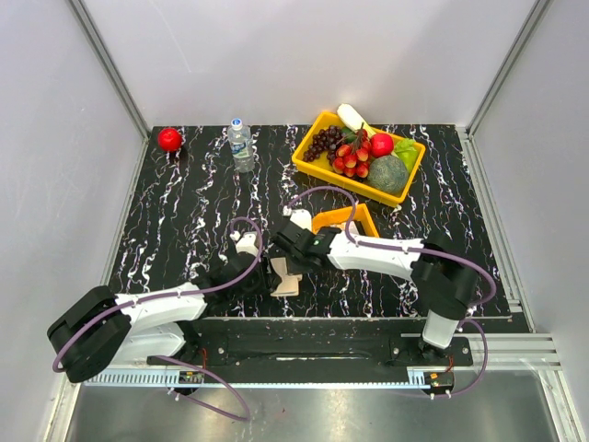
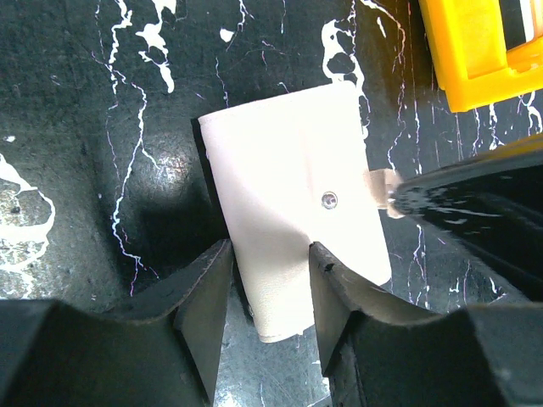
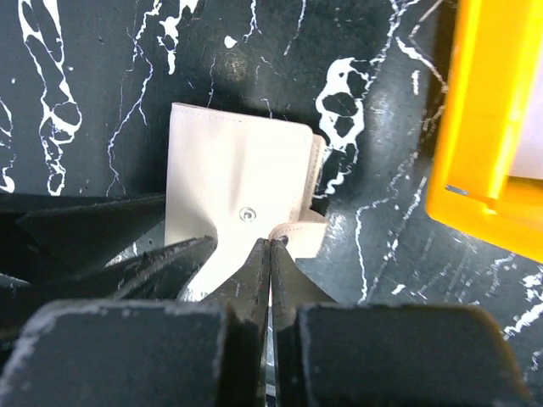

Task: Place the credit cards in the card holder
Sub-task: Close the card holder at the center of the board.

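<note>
The card holder [image 1: 287,281] is a beige folded wallet with a metal snap, lying on the black marble table between the two arms. In the left wrist view the card holder [image 2: 288,195] has its near end between my left gripper's [image 2: 270,254] jaws, one at its left edge and the other over its top face. My left gripper [image 1: 267,274] is part open over it. My right gripper [image 3: 270,242] is shut on the wallet's small strap tab [image 3: 297,236], and it also shows in the top view [image 1: 282,258]. No credit card is plainly in view. Something pale lies in the small orange tray [image 1: 361,214].
The small orange tray's rim [image 3: 475,127] stands just right of the wallet. A large yellow tray [image 1: 311,164] of fruit and vegetables is at the back right. A water bottle [image 1: 241,145] and a red apple [image 1: 169,139] stand at the back left.
</note>
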### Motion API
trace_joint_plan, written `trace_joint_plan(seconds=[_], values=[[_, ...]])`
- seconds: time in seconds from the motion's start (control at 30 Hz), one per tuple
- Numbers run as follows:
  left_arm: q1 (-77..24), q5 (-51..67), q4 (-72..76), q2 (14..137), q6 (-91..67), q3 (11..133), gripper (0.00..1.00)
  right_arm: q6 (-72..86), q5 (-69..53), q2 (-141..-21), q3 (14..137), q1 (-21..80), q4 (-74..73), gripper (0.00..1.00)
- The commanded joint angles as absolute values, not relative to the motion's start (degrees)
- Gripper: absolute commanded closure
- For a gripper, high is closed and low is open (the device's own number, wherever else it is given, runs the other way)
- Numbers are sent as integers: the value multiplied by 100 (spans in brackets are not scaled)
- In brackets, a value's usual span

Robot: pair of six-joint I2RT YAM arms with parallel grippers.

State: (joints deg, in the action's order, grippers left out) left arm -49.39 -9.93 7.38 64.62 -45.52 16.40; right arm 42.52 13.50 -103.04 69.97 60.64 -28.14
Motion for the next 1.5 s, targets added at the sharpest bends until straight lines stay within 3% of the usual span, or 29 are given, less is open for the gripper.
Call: trace_joint_plan(seconds=[0.0, 0.53, 0.83, 1.03, 1.47], values=[[-4931, -984, 387, 6486, -4562, 1679, 54, 4342, 1784, -9747, 6935, 6064, -3040, 94], [-4922, -984, 387, 6469, -4579, 1670, 54, 4078, 1574, -10221, 7602, 6135, -3375, 63], [-4931, -1002, 396, 6478, -4579, 1679, 55, 4096, 1670, -10652, 7989, 6187, -3893, 63], [-4939, -993, 387, 6460, -4579, 1679, 54, 4052, 1696, -10687, 8042, 6188, -3964, 70], [-4931, -993, 378, 6478, -4570, 1679, 55, 4052, 1635, -10907, 8139, 6188, -3990, 69]])
